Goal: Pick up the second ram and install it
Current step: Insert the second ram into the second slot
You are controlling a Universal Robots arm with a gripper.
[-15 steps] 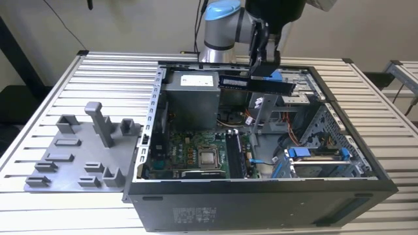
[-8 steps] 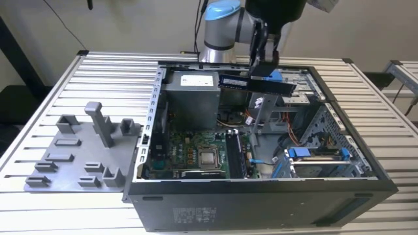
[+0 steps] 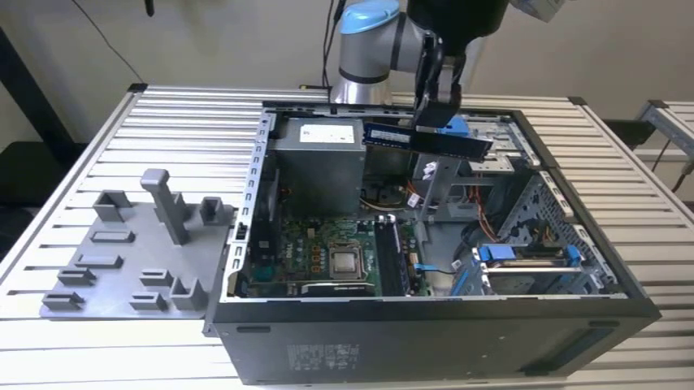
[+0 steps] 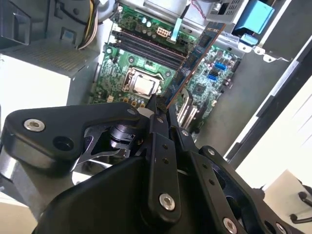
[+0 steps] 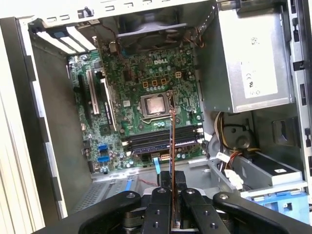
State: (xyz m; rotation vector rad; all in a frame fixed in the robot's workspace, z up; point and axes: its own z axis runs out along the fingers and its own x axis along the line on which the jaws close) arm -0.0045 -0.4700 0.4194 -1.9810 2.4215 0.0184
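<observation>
My gripper point(image 3: 433, 120) is shut on the second ram point(image 3: 427, 140), a long dark blue stick that hangs level above the open computer case point(image 3: 434, 325). In the second wrist view the ram point(image 4: 195, 61) runs out from the gripper point(image 4: 162, 111), its chip-covered face showing at a slant, over the green motherboard point(image 4: 141, 63). In the first wrist view the ram point(image 5: 172, 141) is a thin edge rising from the gripper point(image 5: 172, 184), crossing over the memory slots point(image 5: 146, 141) beside the processor socket point(image 5: 155, 104). The slots point(image 3: 396, 256) lie well below the stick.
A grey plastic holder tray point(image 3: 119, 252) lies on the slatted table at the exterior view's left. Inside the case stand a grey power supply point(image 3: 317, 162), a drive cage with blue clips point(image 3: 526, 260) and loose cables point(image 5: 224, 161). The case walls ring the motherboard point(image 3: 314, 252).
</observation>
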